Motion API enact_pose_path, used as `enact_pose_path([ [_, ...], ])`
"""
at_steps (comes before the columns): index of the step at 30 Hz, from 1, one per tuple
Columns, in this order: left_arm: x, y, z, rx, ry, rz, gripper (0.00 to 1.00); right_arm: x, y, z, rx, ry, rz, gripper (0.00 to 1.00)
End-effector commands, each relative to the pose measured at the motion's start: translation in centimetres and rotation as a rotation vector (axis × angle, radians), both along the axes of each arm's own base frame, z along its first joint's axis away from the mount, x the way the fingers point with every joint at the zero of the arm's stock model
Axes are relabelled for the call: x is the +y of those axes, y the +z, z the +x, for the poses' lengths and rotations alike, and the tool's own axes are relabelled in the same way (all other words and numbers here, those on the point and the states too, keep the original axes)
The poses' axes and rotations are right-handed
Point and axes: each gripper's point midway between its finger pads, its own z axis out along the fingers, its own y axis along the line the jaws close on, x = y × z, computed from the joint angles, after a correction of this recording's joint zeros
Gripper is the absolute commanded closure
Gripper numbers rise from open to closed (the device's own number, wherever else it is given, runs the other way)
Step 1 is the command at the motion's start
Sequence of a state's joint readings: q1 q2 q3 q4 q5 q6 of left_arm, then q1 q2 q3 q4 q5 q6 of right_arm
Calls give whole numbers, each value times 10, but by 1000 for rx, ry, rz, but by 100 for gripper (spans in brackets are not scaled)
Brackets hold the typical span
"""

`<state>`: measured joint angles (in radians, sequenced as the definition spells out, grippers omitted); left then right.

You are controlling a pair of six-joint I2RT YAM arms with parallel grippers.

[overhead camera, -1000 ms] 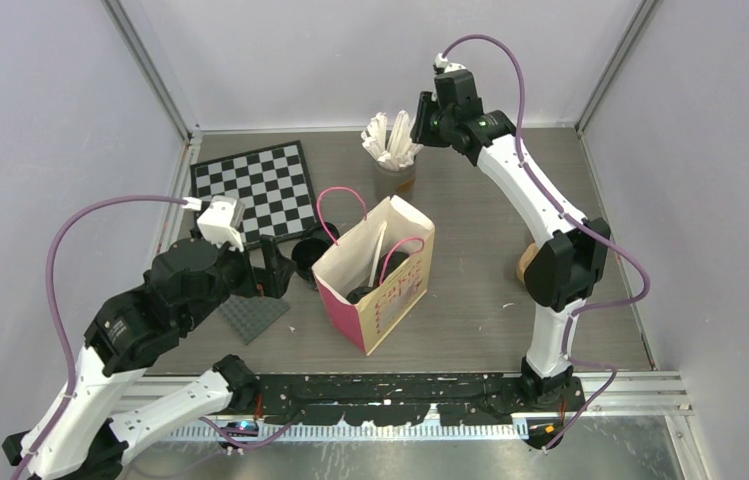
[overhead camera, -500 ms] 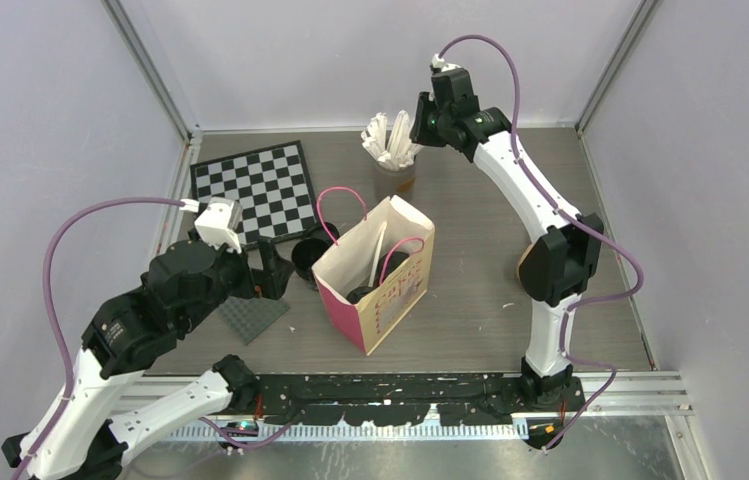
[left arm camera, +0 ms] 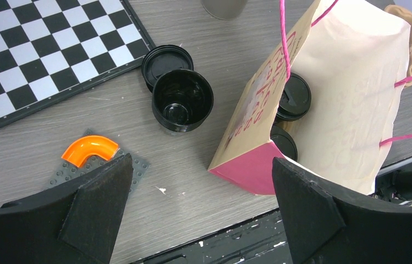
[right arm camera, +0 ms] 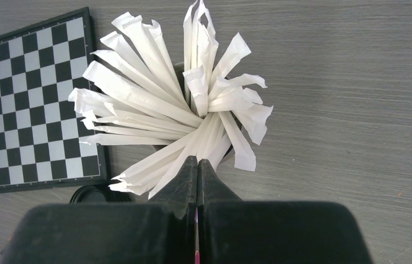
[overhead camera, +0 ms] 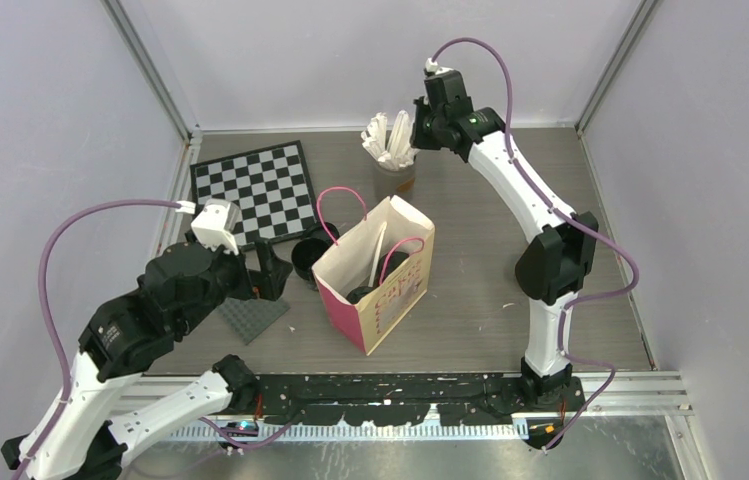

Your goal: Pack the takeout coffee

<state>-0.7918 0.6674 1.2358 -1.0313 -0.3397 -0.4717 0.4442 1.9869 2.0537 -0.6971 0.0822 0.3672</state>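
Pink paper with a cream lining makes up the bag [overhead camera: 390, 300], which stands open in the middle of the table. Inside it sit two black coffee cups with their lids on, the upper cup [left arm camera: 293, 98] close beside the lower cup [left arm camera: 283, 142]. A third black cup [left arm camera: 182, 102] stands uncapped on the table just left of the bag. Its loose lid [left arm camera: 165, 58] lies against its far side, near a corner of the checkerboard [overhead camera: 255, 190]. The left gripper [left arm camera: 203, 220] hangs over the near part of the table with its fingers spread wide and nothing between them. The right gripper [right arm camera: 197, 163] is at the far side, above the grey cup [overhead camera: 393, 178] of white wrapped sticks [right arm camera: 154, 104]. Its fingers are pressed together at the near edge of the bundle. Whether a stick is caught between them cannot be told.
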Motion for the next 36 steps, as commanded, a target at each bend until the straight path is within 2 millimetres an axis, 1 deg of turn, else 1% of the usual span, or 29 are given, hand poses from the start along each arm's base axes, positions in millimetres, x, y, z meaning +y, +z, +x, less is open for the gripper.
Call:
enact_pose_path([
  [1,5,7,0,-20,22,-19,0,-4,47,0,-104,-4,7,100],
  [5,5,6,0,-19,26,-16,0,-11,76,-14,-133,15,2,100],
  [8,4,5,1,-20,27,-19,0,-15,98,-31,-147,35,15,100],
  [13,0,5,4,-24,23,-25,0,-21,134,-68,-168,92,53,100],
  [17,-7,8,9,-28,8,-17,0,-33,167,-96,-216,97,76,100],
  [18,-9,8,11,-28,7,-17,0,-32,177,-106,-229,124,98,100],
  [21,-14,10,14,-30,-5,-22,0,-41,202,-129,-280,133,124,100],
  [25,-21,12,17,-37,-32,-10,0,-52,231,-160,-342,147,160,100],
  [27,-22,13,19,-40,-35,2,0,-57,242,-175,-364,155,179,100],
  [29,-23,14,21,-43,-38,9,0,-60,248,-190,-374,177,196,100],
  [32,-28,15,22,-47,-49,0,0,-58,248,-216,-348,246,214,100],
  [36,-33,15,23,-41,-71,0,0,-55,255,-250,-338,335,264,100],
])
